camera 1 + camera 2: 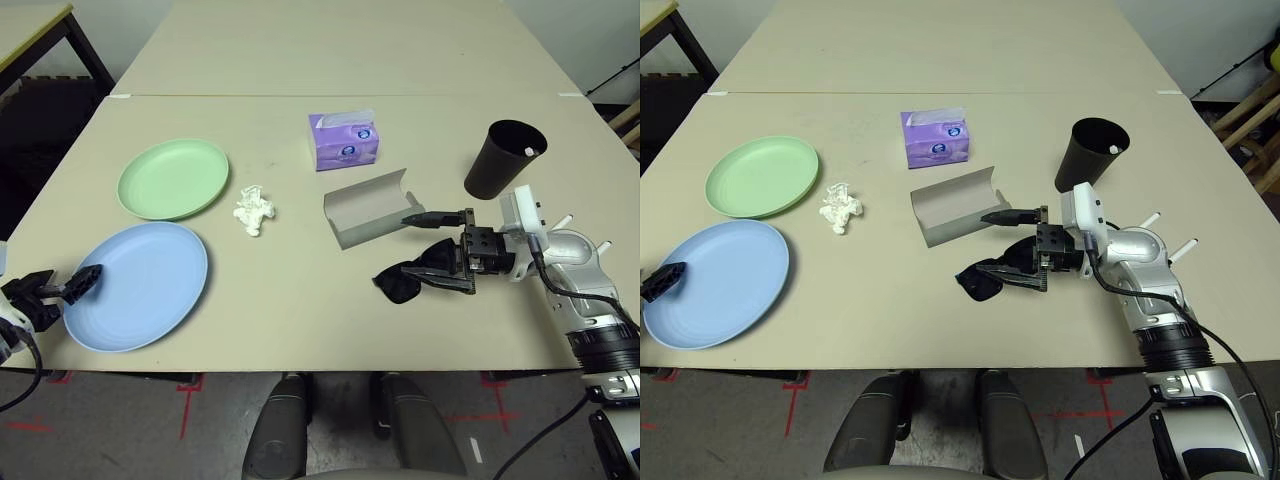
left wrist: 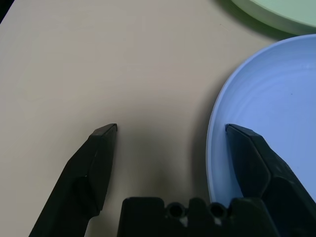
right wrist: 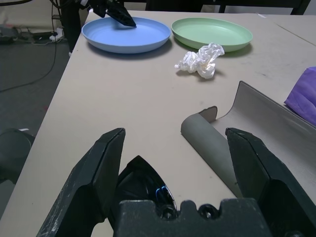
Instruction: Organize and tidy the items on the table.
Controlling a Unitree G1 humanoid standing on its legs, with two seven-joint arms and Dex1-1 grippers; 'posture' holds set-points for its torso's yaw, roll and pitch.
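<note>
Pale beige table (image 1: 330, 320), second table butted against its far edge, dark floor with red tape marks below the near edge. Left gripper (image 2: 170, 129) sits at the near left corner, jaws wide, straddling the rim of the light blue plate (image 1: 140, 285): one finger over the plate, the other over bare table. Pale green plate (image 1: 173, 178) lies just beyond it toward the far edge, near but apart. Small crumpled white tissue (image 1: 254, 210) rests between the plates and the grey oblong glasses case (image 1: 368, 207), which lies open mid-table. Right gripper (image 1: 440, 250) spread wide, pointing level toward the left edge, with the black sunglasses (image 1: 410, 278) just beside and under its lower finger; nothing clamped. Purple tissue box (image 1: 344, 141) and tall black cup (image 1: 503, 158) stand toward the far edge.

Likely step: pinch the blue plate's rim. To do it well, close squarely on the rim and lift flat so the plate doesn't slip or skid.
</note>
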